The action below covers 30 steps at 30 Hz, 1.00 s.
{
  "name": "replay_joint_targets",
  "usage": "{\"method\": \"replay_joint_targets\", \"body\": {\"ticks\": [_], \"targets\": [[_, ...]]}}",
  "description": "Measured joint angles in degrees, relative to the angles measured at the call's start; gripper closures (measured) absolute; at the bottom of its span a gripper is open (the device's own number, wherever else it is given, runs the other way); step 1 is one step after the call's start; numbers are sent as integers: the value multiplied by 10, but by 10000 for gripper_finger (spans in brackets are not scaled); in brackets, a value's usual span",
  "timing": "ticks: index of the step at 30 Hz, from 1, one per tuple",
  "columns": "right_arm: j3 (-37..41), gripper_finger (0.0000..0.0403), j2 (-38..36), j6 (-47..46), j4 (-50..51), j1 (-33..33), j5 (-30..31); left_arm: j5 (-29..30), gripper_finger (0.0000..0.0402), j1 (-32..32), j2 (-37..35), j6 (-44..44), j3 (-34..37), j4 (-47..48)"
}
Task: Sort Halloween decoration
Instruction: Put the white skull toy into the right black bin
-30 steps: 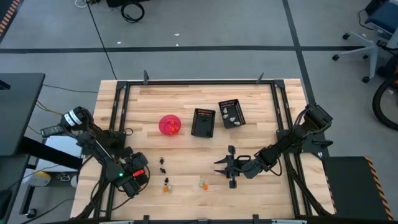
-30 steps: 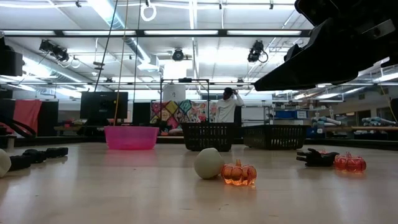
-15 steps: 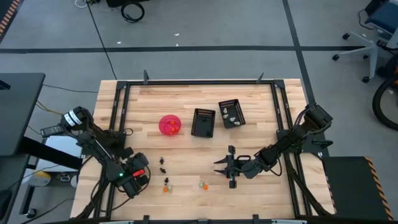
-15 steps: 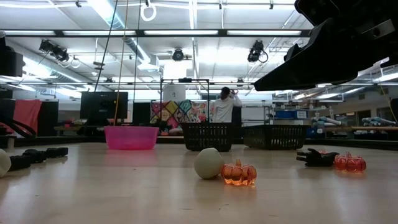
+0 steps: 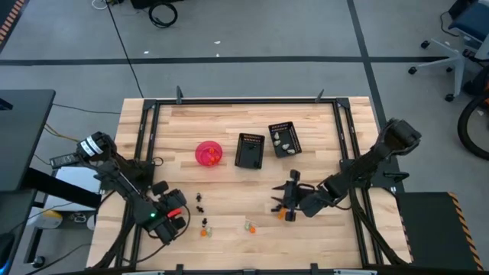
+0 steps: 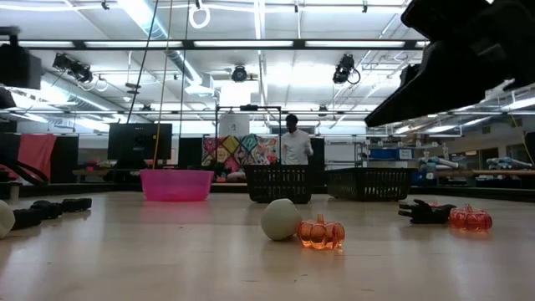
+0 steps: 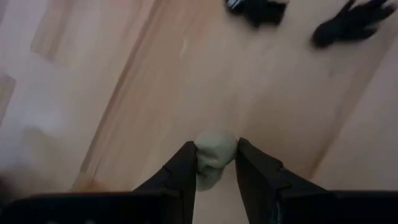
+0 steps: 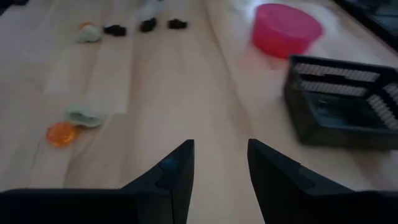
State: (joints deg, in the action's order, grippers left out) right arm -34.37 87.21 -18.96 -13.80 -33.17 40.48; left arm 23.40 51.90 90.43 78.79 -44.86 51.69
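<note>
The Halloween decoration lies scattered on the near half of the wooden table: three black trinkets (image 5: 200, 202), an orange one (image 5: 205, 230), an orange one with a pale one (image 5: 249, 226), and an orange pumpkin (image 5: 281, 216) right by my right gripper. My left gripper (image 5: 174, 220) is at the near left, shut on a pale grey trinket (image 7: 214, 149). My right gripper (image 8: 219, 149) hangs open over the near right, with nothing between its fingers. In the low view a pale ball (image 6: 280, 219) and a pumpkin (image 6: 322, 232) rest on the tabletop. My left gripper pinches the pale trinket by its two opposite sides (image 7: 202, 163) between the two fingers (image 7: 180, 177). The fingers come steeply from above. Only the trinket's top shows past the fingertips. Whether it is clear of the table I cannot tell.
A pink bowl (image 5: 208, 153) stands at the table's middle, with two black slotted baskets (image 5: 250, 150) (image 5: 283, 140) to its right. A black frame (image 5: 244, 100) runs along the table's edges. A person (image 6: 294, 144) stands far off in the room.
My right gripper has shifted a little toward the table's far side and turned, which uncovers the orange pumpkin beside it. In the low view the dark arm at the upper right has shifted slightly right and down. The trinkets on the table have kept their places.
</note>
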Motion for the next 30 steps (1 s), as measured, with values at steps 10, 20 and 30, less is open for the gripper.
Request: {"method": "replay_joint_targets", "body": {"ticks": [10, 20, 30], "targets": [[0, 249, 0, -26, 29, 0, -6, 56, 300, -62, -1, -110, -2, -103], [0, 249, 3, -25, 29, 1, -11, 74, 299, -162, 0, -307, -2, -272], [0, 249, -45, -107, 140, 7, 15, 64, 299, -294, 4, -539, -3, -526]]}}
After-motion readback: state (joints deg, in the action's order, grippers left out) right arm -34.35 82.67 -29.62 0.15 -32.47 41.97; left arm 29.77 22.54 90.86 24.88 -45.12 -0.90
